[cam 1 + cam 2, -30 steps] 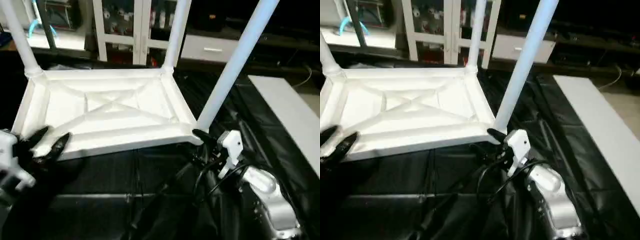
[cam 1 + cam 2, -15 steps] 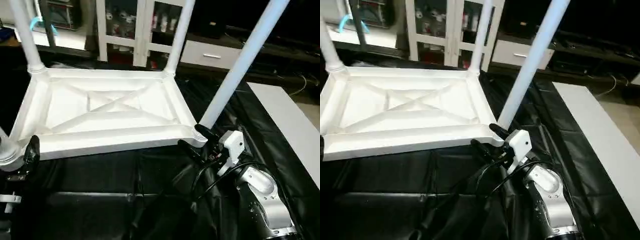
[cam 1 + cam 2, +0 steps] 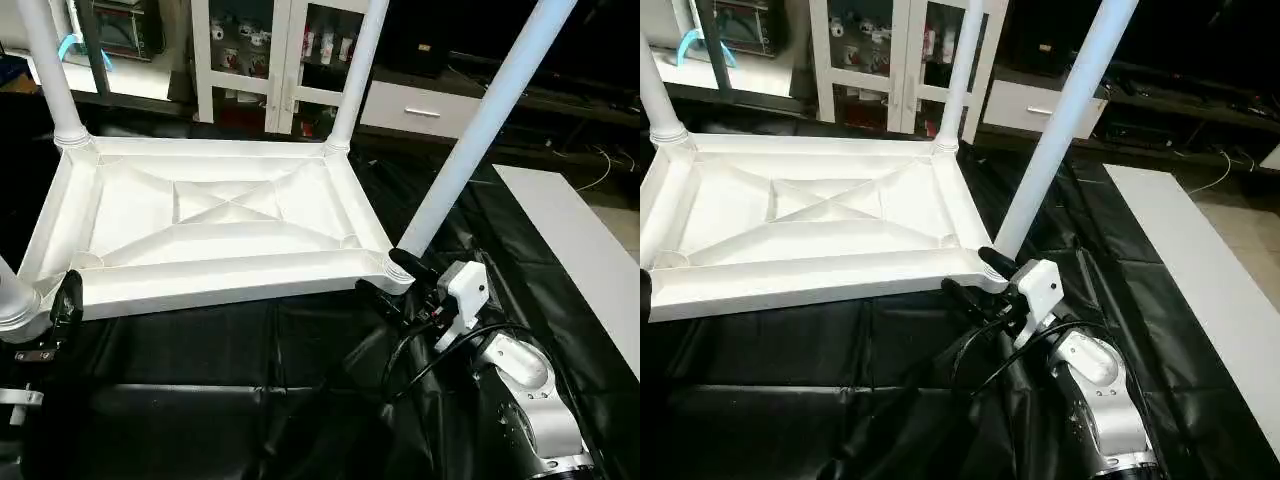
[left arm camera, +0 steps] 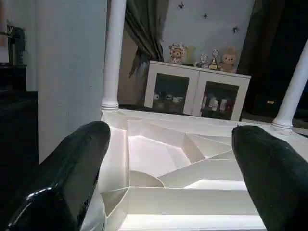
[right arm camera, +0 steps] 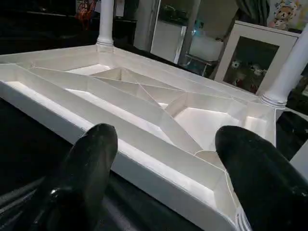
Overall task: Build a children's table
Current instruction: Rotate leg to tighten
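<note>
The right gripper (image 3: 392, 276) is sitting released, its black fingers (image 5: 91, 163) straddling the near-right corner of the upturned tabletop (image 3: 210, 225), where a tapered leg (image 3: 470, 140) is rising steeply up and away. The silver forearm is reaching in low from the near-right over the black sheet (image 3: 300, 400). At the near-left corner the left gripper (image 4: 168, 159) is likewise standing released beside another leg (image 3: 12, 300).
</note>
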